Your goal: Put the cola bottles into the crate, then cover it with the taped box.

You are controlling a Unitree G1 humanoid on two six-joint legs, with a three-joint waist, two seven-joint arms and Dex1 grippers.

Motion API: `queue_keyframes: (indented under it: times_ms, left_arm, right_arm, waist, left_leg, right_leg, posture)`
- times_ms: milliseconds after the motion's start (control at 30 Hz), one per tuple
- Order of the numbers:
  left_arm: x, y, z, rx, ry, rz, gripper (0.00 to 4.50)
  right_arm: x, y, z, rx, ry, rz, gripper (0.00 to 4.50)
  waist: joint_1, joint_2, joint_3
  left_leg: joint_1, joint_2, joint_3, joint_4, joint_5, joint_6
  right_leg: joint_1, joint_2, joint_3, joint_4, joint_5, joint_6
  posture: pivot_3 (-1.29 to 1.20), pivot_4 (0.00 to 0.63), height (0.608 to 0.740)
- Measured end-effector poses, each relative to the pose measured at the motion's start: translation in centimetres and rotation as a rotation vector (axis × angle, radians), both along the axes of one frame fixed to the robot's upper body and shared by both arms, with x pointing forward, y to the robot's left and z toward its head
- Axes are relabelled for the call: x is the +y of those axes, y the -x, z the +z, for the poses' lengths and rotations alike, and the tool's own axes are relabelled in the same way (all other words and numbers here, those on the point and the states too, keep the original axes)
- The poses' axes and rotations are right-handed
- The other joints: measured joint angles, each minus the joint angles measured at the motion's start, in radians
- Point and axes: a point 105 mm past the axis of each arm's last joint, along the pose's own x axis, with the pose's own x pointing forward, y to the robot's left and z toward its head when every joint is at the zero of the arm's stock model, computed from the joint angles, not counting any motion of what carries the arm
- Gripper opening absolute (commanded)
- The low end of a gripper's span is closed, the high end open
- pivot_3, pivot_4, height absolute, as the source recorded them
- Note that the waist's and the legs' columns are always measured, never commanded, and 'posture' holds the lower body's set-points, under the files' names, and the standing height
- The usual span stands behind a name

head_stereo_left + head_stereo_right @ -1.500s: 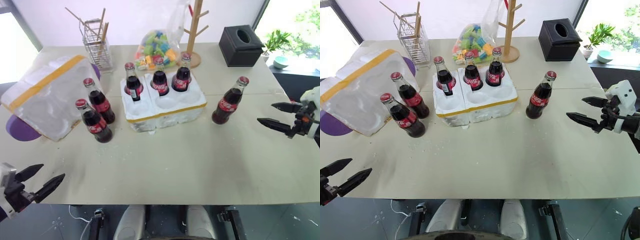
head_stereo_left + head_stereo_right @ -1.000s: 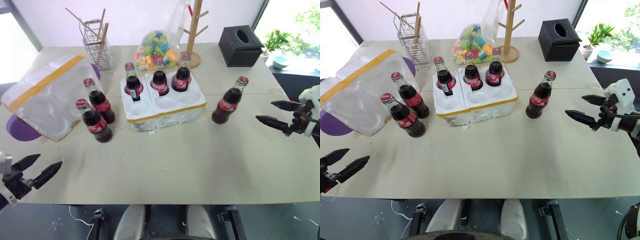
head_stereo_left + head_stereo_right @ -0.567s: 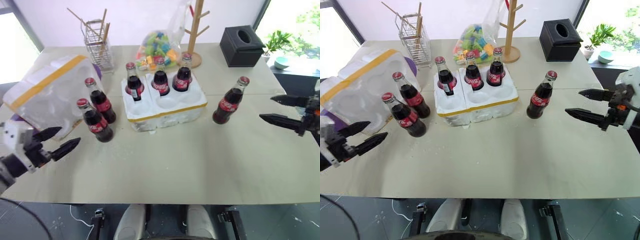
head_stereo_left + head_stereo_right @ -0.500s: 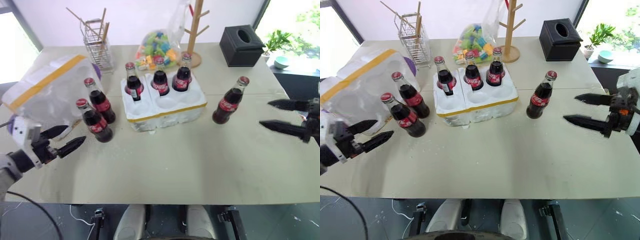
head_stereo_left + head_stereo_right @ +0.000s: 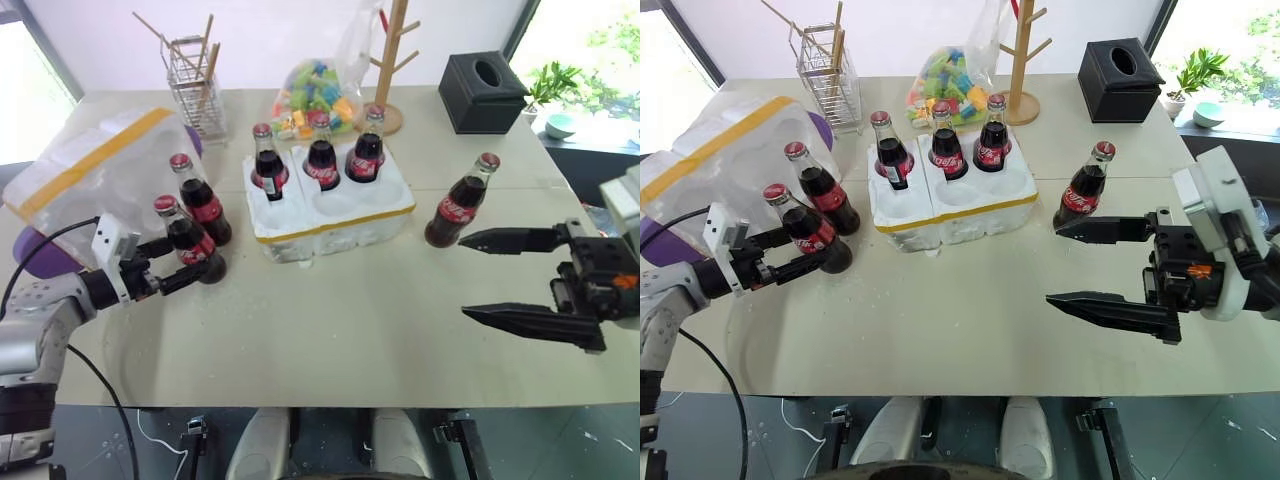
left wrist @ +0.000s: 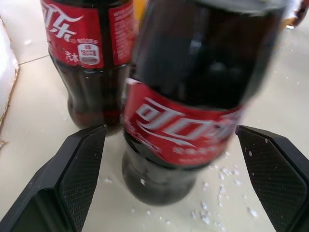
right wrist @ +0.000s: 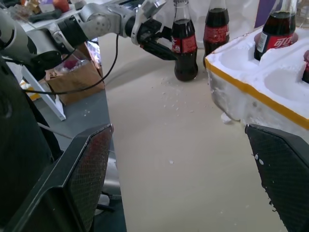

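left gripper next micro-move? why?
Probably close the left gripper on the near cola bottle. Its open fingers already straddle the bottle's lower body, as the left wrist view shows, with gaps on both sides. The crate has three empty front wells waiting.

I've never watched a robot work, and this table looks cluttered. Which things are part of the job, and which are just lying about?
Part of the job:
- cola bottles
- foam crate
- taped box
- left gripper, open around one bottle
- right gripper, open

Just lying about:
- tissue box
- bag of toys
- wooden stand
- wire rack
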Motion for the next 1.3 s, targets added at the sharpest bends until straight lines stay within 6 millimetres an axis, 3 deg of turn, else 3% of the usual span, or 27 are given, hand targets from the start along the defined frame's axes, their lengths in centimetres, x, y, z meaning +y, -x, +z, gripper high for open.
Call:
queue_keyframes:
  times_ms: [167, 233, 333, 533, 633, 767, 867, 1000, 1133, 1300]
  left_arm:
    - [-1.0, -0.5, -0.1, -0.018, 0.016, -0.025, 4.46]
    - [-1.2, -0.4, -0.2, -0.017, 0.022, -0.029, 3.94]
    - [-1.1, 0.0, -0.2, -0.014, 0.02, -0.03, 2.81]
    - [-1.2, 2.5, 0.2, 0.066, -0.015, -0.093, 2.85]
    - [-2.7, 3.8, 1.7, 0.107, 0.015, -0.194, 2.85]
    - [-6.2, 4.3, 6.5, 0.03, 0.085, -0.373, 2.85]
    - [-9.4, 3.1, 11.5, -0.114, 0.196, -0.474, 2.85]
    - [-14.1, 0.3, 15.2, -0.24, 0.312, -0.531, 2.85]
    - [-17.1, -4.1, 14.7, -0.238, 0.31, -0.462, 2.85]
    - [-19.7, -7.1, 11.0, -0.196, 0.187, -0.448, 2.85]
  right_arm:
    - [0.8, 0.0, 0.1, 0.011, -0.025, 0.028, 4.5]
    - [1.1, -0.1, 0.0, 0.013, -0.026, 0.032, 4.5]
    - [1.4, -0.3, -0.1, 0.014, -0.03, 0.044, 4.5]
    - [1.6, -0.7, -0.6, 0.042, -0.036, 0.048, 4.5]
    - [1.5, -1.0, -0.6, 0.036, -0.044, 0.036, 4.5]
    - [1.5, -1.3, -1.1, 0.026, -0.045, 0.022, 4.5]
    - [1.5, -1.4, -1.4, 0.018, -0.049, 0.014, 4.5]
    - [1.5, -1.4, -1.7, 0.008, -0.067, -0.007, 4.5]
    - [1.4, -1.4, -2.1, 0.002, -0.076, -0.044, 4.5]
    - [1.3, -1.3, -2.5, -0.008, -0.087, -0.088, 4.5]
  waist:
    - [-0.002, -0.001, 0.0]
    - [-0.002, -0.001, 0.0]
    - [-0.003, -0.001, 0.0]
    - [-0.003, -0.003, 0.001]
    - [0.003, -0.006, 0.003]
    - [0.023, -0.007, 0.004]
    - [0.033, -0.007, 0.004]
    - [0.026, -0.008, 0.005]
    - [0.02, -0.009, 0.005]
    - [0.022, -0.009, 0.005]
  left_leg:
    - [0.0, 0.0, 0.0, 0.0, 0.0, 0.0]
    - [0.0, 0.0, 0.0, 0.0, 0.0, 0.0]
    - [0.0, 0.0, 0.0, 0.0, 0.0, 0.0]
    - [-0.001, 0.0, 0.001, -0.001, 0.0, 0.0]
    - [-0.002, 0.0, -0.001, 0.0, 0.0, 0.0]
    - [-0.002, 0.0, -0.001, 0.002, 0.0, 0.0]
    - [-0.002, -0.001, -0.001, 0.006, 0.0, 0.0]
    - [-0.003, -0.005, 0.001, 0.014, 0.0, 0.001]
    - [-0.002, -0.004, 0.006, 0.015, 0.0, 0.001]
    - [-0.004, -0.003, 0.005, 0.014, -0.001, 0.002]
  right_leg:
    - [0.0, 0.0, 0.0, -0.001, 0.001, 0.002]
    - [0.0, 0.0, 0.0, -0.001, 0.001, 0.002]
    - [0.0, 0.0, 0.0, -0.001, 0.001, 0.002]
    - [-0.001, 0.0, 0.001, -0.002, 0.001, 0.001]
    - [-0.001, 0.001, 0.001, -0.002, 0.001, 0.001]
    - [0.0, 0.001, 0.001, -0.002, 0.0, -0.001]
    - [0.003, 0.001, 0.0, -0.001, 0.003, 0.005]
    - [0.007, 0.001, 0.001, -0.002, 0.007, 0.011]
    - [0.006, 0.001, 0.003, -0.003, 0.009, 0.01]
    - [0.003, 0.002, 0.003, -0.003, 0.009, 0.01]
  posture:
    - [0.0, 0.15, 0.74]
    - [0.0, 0.15, 0.74]
    - [0.0, 0.15, 0.74]
    - [0.0, 0.15, 0.74]
    - [0.0, 0.15, 0.74]
    - [0.0, 0.15, 0.74]
    - [0.0, 0.15, 0.74]
    - [0.0, 0.15, 0.74]
    - [0.0, 0.15, 0.74]
    - [0.0, 0.15, 0.74]
